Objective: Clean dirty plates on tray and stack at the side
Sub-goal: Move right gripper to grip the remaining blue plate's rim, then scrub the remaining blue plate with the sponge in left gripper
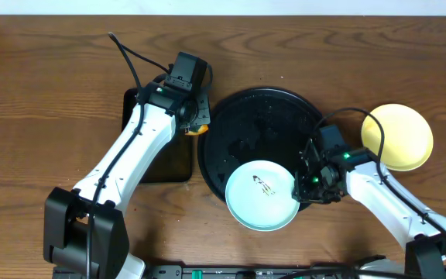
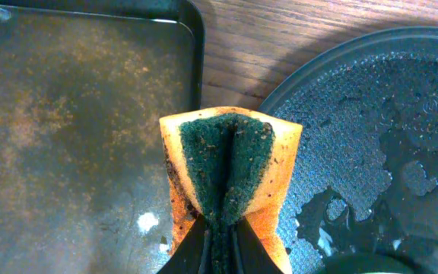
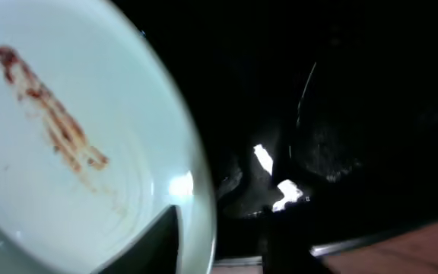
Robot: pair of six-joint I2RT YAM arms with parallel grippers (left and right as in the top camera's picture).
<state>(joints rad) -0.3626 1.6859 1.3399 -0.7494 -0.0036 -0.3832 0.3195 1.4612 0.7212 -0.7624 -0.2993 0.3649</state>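
Two plates are in view. Toward the left of the table (image 1: pixel 53 93), the small rectangular tray (image 1: pixel 169 167) lies under the left gripper (image 2: pixel 219 247), which is pressed shut on a folded sponge (image 2: pixel 230 164) at that tray's right edge. Next comes the round black tray (image 1: pixel 262 116). The mint plate (image 1: pixel 262 209) sits at its near edge, overhanging it, the brown smear (image 1: pixel 262 186) unwiped. The right gripper (image 1: pixel 310 184) straddles this plate's right rim; it has not clamped yet. The yellow plate (image 1: pixel 397 137) rests on bare table beside the round tray's right edge, with no smear showing. By this judgement one plate seems finished and one is left; a third is not visible.
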